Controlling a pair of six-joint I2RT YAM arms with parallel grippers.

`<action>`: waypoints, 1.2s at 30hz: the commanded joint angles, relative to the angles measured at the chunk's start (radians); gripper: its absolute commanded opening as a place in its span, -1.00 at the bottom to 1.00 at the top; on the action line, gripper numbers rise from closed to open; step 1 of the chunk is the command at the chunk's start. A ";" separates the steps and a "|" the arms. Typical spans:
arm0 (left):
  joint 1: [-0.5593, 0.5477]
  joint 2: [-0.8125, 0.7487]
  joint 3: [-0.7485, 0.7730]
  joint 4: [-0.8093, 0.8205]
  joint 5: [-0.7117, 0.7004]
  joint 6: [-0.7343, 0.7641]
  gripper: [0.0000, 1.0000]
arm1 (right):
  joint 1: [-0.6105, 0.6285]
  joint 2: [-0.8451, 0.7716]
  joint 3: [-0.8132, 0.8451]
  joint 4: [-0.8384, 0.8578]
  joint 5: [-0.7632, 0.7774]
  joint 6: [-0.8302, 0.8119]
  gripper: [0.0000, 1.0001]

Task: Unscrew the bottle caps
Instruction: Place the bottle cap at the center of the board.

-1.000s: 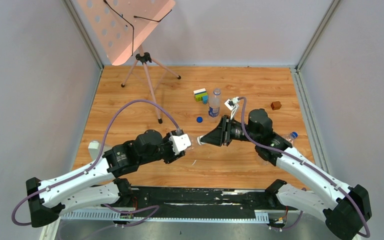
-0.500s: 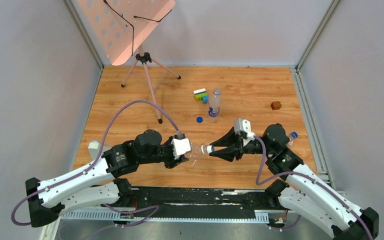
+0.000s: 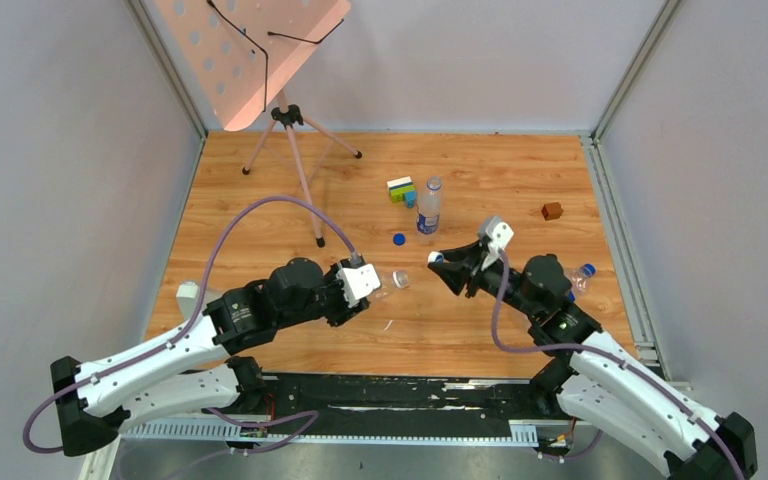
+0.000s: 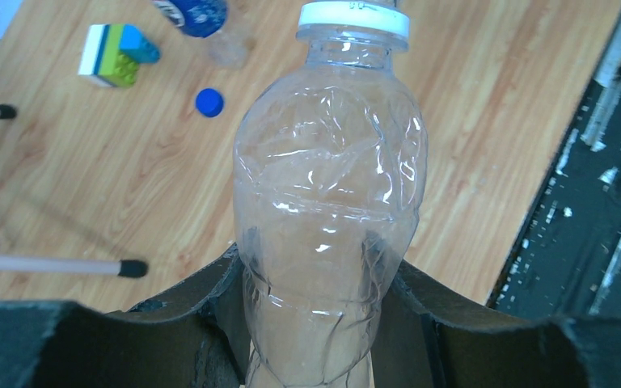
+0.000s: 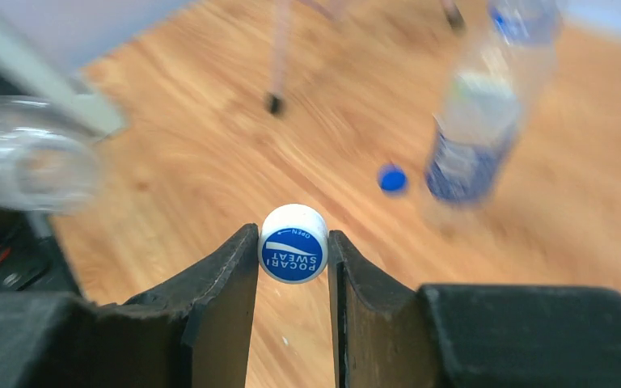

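Observation:
My left gripper point(image 3: 377, 287) is shut on an unlabelled clear crinkly bottle point(image 3: 392, 281), held lying level above the table. In the left wrist view the fingers point(image 4: 210, 295) squeeze its lower body point(image 4: 331, 202), and a white band rings its neck point(image 4: 354, 18). My right gripper point(image 3: 439, 262) is shut on a white-sided cap with a blue top point(image 5: 293, 243), a short way right of the bottle's mouth and apart from it. A blue-labelled bottle point(image 3: 428, 210) stands behind with no cap. A loose blue cap point(image 3: 398, 239) lies left of it.
A capped bottle point(image 3: 580, 275) lies by my right arm. A blue-yellow-green-white block cluster point(image 3: 401, 190) and a brown cube point(image 3: 552, 211) sit at the back. A tripod stand point(image 3: 290, 150) stands back left. A white object point(image 3: 190, 295) lies by the left edge.
My right gripper was at the held bottle's mouth. It has drawn back to the right and away with the cap in its fingers, and the bottle's neck now shows open.

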 commanded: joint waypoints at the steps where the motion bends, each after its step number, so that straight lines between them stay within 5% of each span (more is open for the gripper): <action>1: 0.002 -0.070 -0.010 0.081 -0.131 -0.042 -1.00 | -0.027 0.165 0.063 -0.203 0.445 0.345 -0.88; 9: 0.002 -0.149 -0.070 0.166 -0.127 -0.081 -0.99 | -0.083 0.561 0.197 -0.261 0.406 0.540 -0.89; 18: 0.002 -0.154 -0.079 0.161 -0.121 -0.100 -0.98 | -0.099 0.770 0.281 -0.256 0.482 0.651 -0.66; 22: 0.001 -0.152 -0.080 0.169 -0.115 -0.102 -0.97 | -0.111 0.811 0.289 -0.256 0.503 0.700 -0.52; 30: 0.002 -0.144 -0.090 0.183 -0.099 -0.122 -0.95 | -0.124 0.805 0.279 -0.257 0.467 0.715 0.29; 36: 0.002 -0.141 -0.105 0.212 -0.099 -0.131 -0.91 | -0.129 0.704 0.246 -0.269 0.454 0.703 0.38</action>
